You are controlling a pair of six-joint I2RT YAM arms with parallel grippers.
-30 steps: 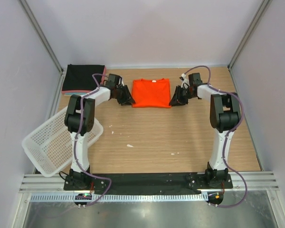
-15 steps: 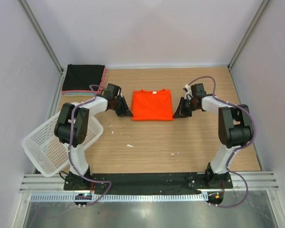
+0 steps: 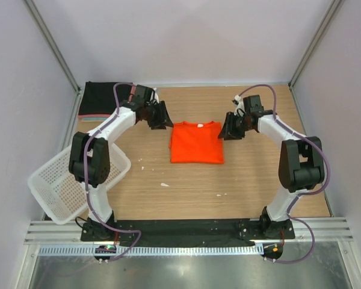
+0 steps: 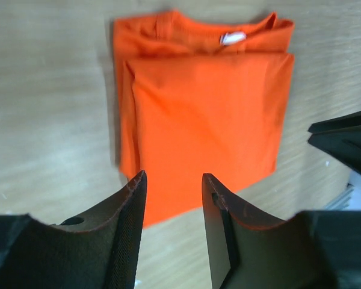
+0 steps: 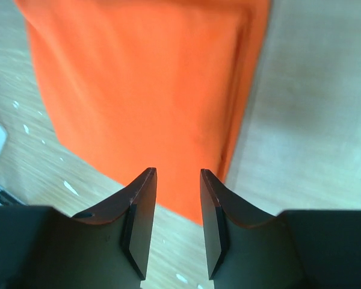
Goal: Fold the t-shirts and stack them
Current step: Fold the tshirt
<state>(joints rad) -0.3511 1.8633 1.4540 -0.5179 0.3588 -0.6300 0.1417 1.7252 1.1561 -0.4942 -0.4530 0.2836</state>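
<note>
Orange shirt (image 3: 196, 142) lies folded flat mid table (image 3: 253, 174), collar on the far side. Left gripper (image 3: 163, 118) and right gripper (image 3: 227, 129) hover off its far corners, jaws parted, empty. Cloth looks light and limp, likely to unfold; pinch through all layers at an edge.

top: far overhead, facing down | wrists: close, facing down | shared: orange t-shirt (image 3: 195, 143) (all three)

Both arms (image 3: 97, 195) are built of white links and black joints (image 3: 85, 164); purple cables (image 3: 115, 93) are looped alongside; fingers (image 4: 123, 235) are black.
</note>
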